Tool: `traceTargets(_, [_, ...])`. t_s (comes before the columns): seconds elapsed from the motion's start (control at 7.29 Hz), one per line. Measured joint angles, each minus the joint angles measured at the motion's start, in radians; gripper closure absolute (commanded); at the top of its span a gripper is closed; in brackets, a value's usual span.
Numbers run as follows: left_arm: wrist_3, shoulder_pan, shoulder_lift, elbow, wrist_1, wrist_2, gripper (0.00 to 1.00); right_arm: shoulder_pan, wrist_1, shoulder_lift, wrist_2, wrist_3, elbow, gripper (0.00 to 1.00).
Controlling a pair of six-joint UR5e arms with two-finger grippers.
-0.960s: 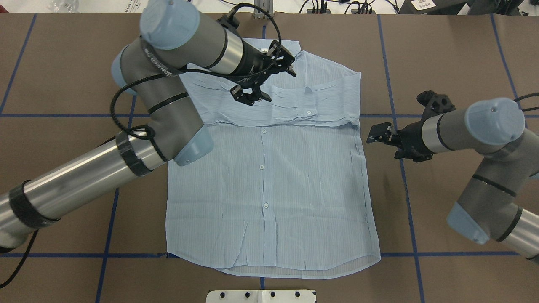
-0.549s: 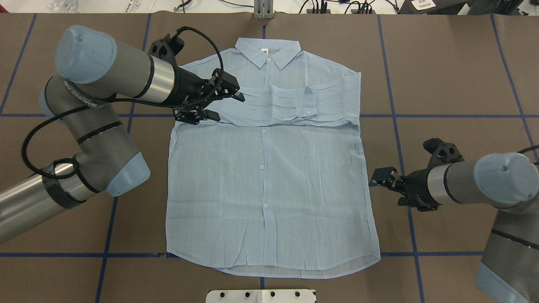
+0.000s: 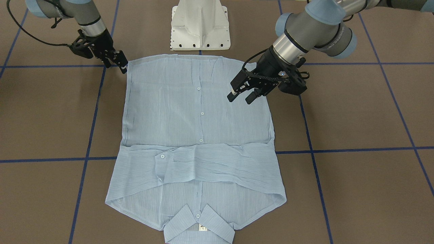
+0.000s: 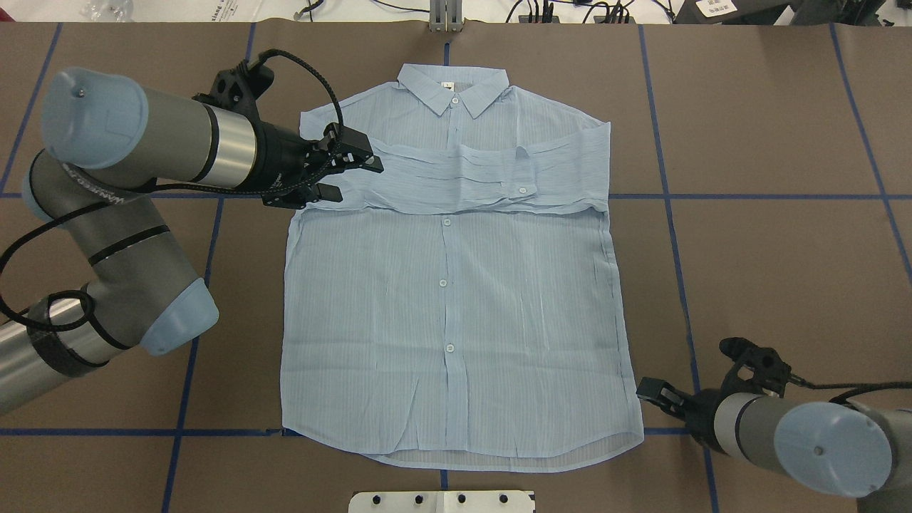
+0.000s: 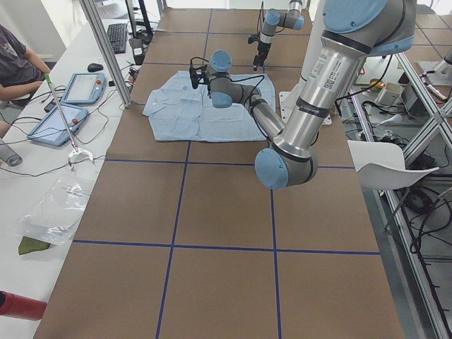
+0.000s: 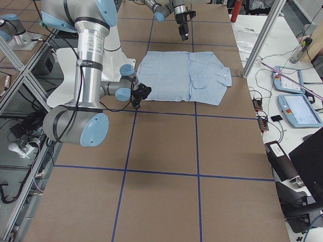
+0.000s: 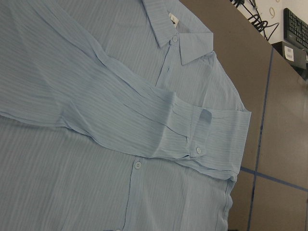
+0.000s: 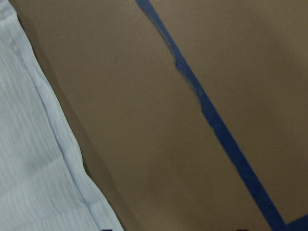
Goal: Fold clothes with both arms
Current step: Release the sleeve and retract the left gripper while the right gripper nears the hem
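Above the shirt, left arm slanting down, left fingers spread; right fingers unclear.

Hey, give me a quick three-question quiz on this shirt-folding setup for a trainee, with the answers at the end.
1. True or false: the left hand is shut on the shirt.
2. Which hand is beside a corner of the hem? A. left B. right C. neither
3. How many front buttons show between the folded sleeves and the hem?
Key: 1. False; it is open and holds nothing. 2. B, the right hand. 3. Three.
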Motion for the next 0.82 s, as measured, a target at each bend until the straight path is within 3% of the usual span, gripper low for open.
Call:
traceTargets(0.14, [0.001,0.003,0.003,-0.001,0.0,0.012,0.17,-0.048,-0.057,0.021,-0.035,0.036,0.013,0.14])
traceTargets(0.41, [0.001,0.009,0.01,-0.002,0.0,0.026,0.17,-0.091,-0.131,0.084,-0.056,0.083,0.01,0.35])
traceTargets(0.82, [0.001,0.031,0.019,0.0,0.0,0.062,0.17,-0.107,-0.176,0.103,-0.079,0.095,0.013,0.43])
